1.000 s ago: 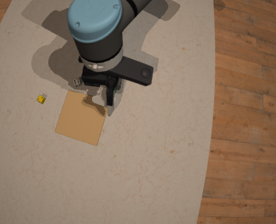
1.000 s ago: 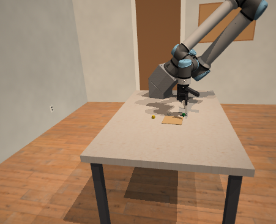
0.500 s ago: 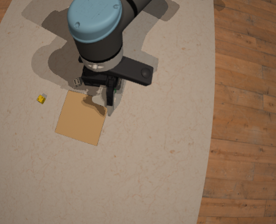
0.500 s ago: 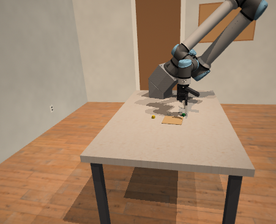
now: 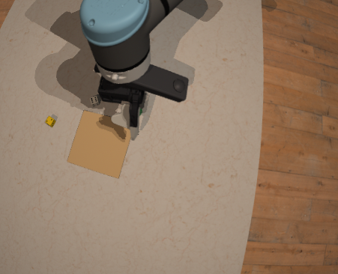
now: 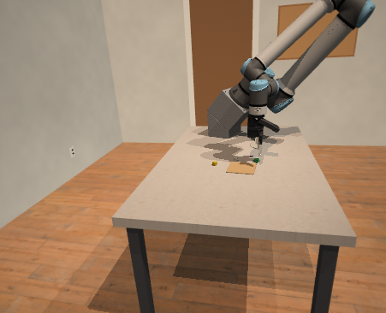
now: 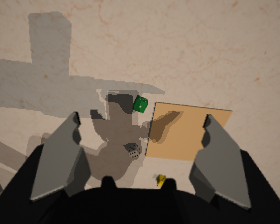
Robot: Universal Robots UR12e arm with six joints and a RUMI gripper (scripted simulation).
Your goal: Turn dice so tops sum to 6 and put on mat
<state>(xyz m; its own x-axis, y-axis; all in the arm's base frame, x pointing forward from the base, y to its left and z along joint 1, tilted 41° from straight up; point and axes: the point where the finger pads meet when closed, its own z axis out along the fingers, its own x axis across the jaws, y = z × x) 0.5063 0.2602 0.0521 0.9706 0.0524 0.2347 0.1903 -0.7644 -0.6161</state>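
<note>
The mat (image 5: 97, 151) (image 6: 240, 168) (image 7: 181, 142) is a flat orange-tan square. A green die (image 5: 141, 111) (image 6: 256, 160) (image 7: 140, 104) lies off the mat, just beside one corner. A grey die (image 5: 94, 100) (image 6: 235, 159) (image 7: 133, 150) lies off the mat in shadow; several pips show on its upper face. A yellow die (image 5: 50, 121) (image 6: 214, 163) (image 7: 161, 179) lies off the mat, farther out. The green and yellow top numbers are too small to read surely. My gripper (image 7: 141, 114) is open and empty above the table, its jaws wide apart; the green die shows between them in the wrist view.
The pale table (image 5: 195, 157) (image 6: 240, 201) carries the mat and dice. The arm's broad shadow falls over the grey die and part of the mat. The table's right edge shows in the top view, with wooden floor (image 5: 304, 168) beyond it.
</note>
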